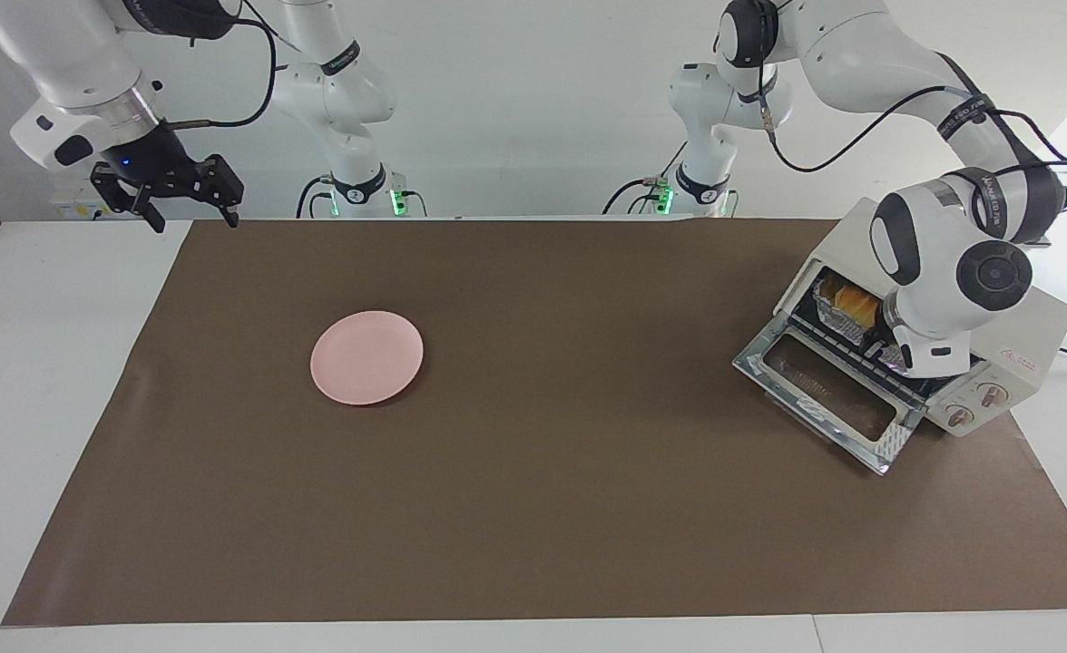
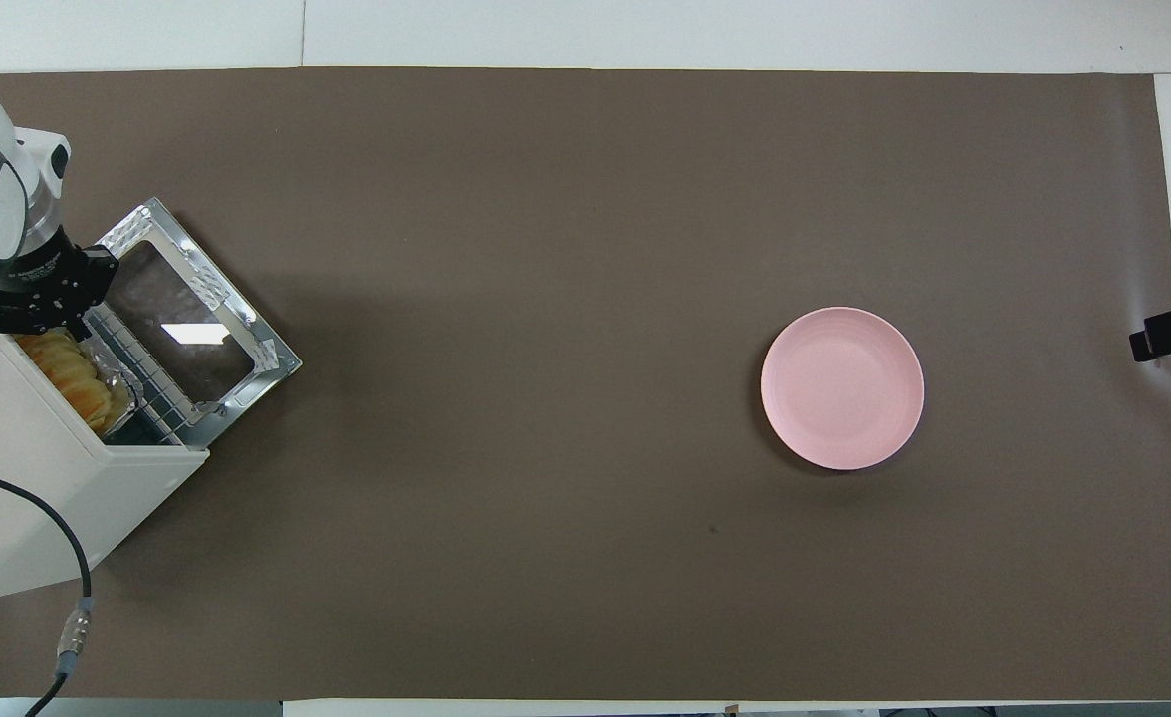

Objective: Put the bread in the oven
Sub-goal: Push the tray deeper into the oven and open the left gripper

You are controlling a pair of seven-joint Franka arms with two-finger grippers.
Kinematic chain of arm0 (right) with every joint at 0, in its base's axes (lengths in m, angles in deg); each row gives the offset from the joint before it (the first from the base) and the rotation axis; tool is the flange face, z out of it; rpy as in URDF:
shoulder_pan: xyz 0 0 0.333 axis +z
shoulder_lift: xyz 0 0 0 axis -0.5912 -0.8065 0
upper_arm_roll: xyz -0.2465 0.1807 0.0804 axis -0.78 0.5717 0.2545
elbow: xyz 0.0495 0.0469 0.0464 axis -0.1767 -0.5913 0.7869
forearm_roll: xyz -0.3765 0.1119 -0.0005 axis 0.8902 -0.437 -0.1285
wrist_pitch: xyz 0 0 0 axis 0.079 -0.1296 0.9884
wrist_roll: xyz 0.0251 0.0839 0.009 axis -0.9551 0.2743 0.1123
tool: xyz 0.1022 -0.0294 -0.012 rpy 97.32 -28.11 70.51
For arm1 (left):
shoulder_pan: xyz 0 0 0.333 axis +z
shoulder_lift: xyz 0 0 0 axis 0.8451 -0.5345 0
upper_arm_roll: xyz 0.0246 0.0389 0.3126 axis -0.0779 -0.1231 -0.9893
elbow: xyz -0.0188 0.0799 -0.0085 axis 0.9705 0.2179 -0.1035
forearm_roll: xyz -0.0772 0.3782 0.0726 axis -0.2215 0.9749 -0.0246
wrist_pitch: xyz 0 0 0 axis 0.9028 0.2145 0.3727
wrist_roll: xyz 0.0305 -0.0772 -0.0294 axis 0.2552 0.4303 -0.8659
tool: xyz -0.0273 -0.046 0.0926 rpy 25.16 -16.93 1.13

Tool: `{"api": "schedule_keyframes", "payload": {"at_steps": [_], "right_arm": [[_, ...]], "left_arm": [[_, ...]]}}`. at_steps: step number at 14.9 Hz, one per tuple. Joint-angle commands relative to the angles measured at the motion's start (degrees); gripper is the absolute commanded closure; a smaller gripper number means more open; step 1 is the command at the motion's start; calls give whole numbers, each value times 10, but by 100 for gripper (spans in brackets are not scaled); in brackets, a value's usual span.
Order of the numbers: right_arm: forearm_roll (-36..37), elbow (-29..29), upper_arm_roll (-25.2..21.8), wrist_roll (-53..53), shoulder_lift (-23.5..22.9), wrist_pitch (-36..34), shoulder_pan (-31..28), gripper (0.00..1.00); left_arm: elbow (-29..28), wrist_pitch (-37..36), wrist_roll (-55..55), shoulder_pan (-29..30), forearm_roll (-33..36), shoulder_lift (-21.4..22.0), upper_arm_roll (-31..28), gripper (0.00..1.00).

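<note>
Bread (image 2: 73, 373) lies inside oven (image 1: 1023, 354), just beside left hand (image 2: 33, 304).

Bright, even light from above; soft shadow beside the plate (image 2: 841, 387), glare on the oven door (image 2: 187, 332); both sharp

Stood against a plain white wall (image 1: 533, 82), evenly and brightly lit, free of hard shadows. Was a white table (image 1: 34, 381), covered over most of its top by a wide brown paper sheet (image 1: 588, 472) with straight edges, leaving white margins at both ends and along the edge farthest from the robots. Showed a seam (image 2: 303, 35) between two white tabletop panels in the overhead view. Carried faint creases near the paper's edge at the right arm's end. Glowed brighter at the left arm's end of the facing view.
</note>
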Motion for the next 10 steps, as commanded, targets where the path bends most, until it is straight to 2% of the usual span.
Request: {"api": "schedule_keyframes", "payload": {"at_steps": [1, 2, 3, 10], "right_arm": [[5, -15, 8, 8, 14, 1, -10, 0], [5, -15, 8, 8, 14, 1, -10, 0], [5, -15, 8, 8, 14, 1, -10, 0], [5, -15, 8, 8, 14, 1, -10, 0]], "left_arm": [[-32, -1, -1, -1, 16, 28, 3, 84], [-33, -2, -1, -2, 16, 29, 4, 22], [-32, -3, -1, -2, 16, 29, 3, 0], [-9, 32, -19, -13, 0, 28, 11, 0]]}}
